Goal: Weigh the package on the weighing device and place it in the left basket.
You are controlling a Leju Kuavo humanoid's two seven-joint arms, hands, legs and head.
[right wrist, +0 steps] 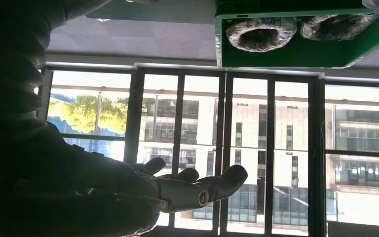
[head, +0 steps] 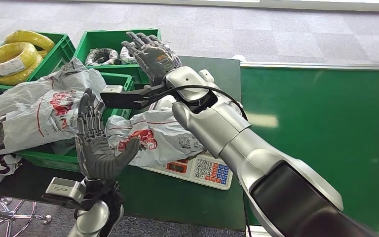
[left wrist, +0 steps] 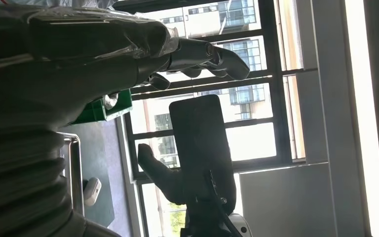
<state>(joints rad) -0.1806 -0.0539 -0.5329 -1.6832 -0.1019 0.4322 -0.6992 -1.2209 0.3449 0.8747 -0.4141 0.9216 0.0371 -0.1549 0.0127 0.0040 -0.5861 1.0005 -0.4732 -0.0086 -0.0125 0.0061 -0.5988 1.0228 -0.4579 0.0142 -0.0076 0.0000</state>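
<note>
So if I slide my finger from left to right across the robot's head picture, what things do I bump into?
Yellow cable coils in a green bin → left hand, fingers spread, holding nothing → grey package lying on the weighing scale → scale keypad → the bare green table.

Occluded and cropped items

The package (head: 150, 138) covers most of the weighing device (head: 205, 171); the display reading is too small to tell. The right arm hides the package's right end.

grey carpet floor (head: 276, 29) beyond a green surface (head: 325, 138); tall dark-framed windows (right wrist: 271, 148), bright daylight, buildings outside.
</note>
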